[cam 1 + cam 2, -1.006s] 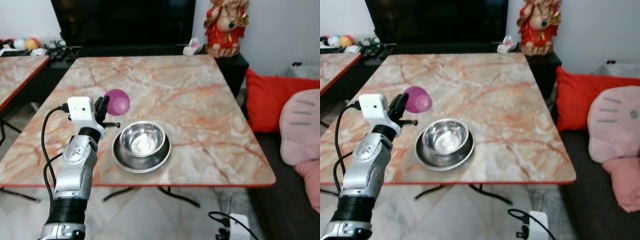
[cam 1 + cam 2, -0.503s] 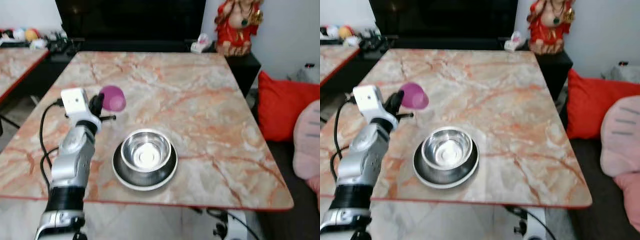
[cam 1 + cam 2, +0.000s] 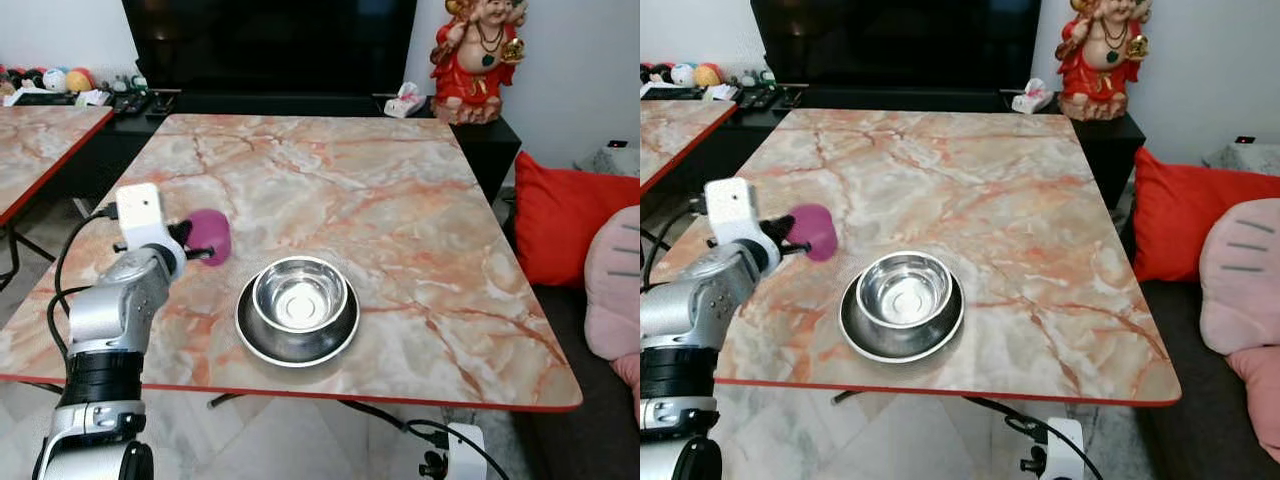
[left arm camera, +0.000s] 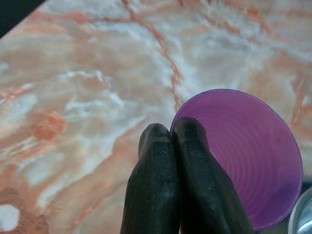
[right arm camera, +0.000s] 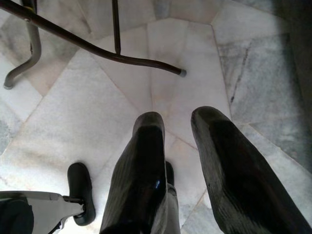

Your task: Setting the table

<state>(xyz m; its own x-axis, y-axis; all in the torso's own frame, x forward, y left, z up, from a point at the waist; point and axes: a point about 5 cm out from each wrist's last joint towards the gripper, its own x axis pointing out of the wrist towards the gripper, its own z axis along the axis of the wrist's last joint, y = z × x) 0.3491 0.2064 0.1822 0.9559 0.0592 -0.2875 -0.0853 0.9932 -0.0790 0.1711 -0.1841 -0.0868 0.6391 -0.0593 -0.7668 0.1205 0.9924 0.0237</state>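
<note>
- Your left gripper (image 4: 170, 134) has its two black fingers pressed together on the rim of the small purple plastic cup (image 3: 209, 236), one finger inside the wall and one outside.
- The cup lies low over the orange-veined marble bench (image 3: 400, 210), tipped on its side; whether it touches the top, you cannot tell.
- It sits just to the left of the steel bowl (image 3: 299, 295) nested in the dark round plate (image 3: 252, 332).
- Before letting go, you would want its axis upright; the left arm alone is near it.
- Your right gripper (image 5: 178, 126) hangs idle over the tiled floor (image 5: 122, 87), fingers spread.
</note>
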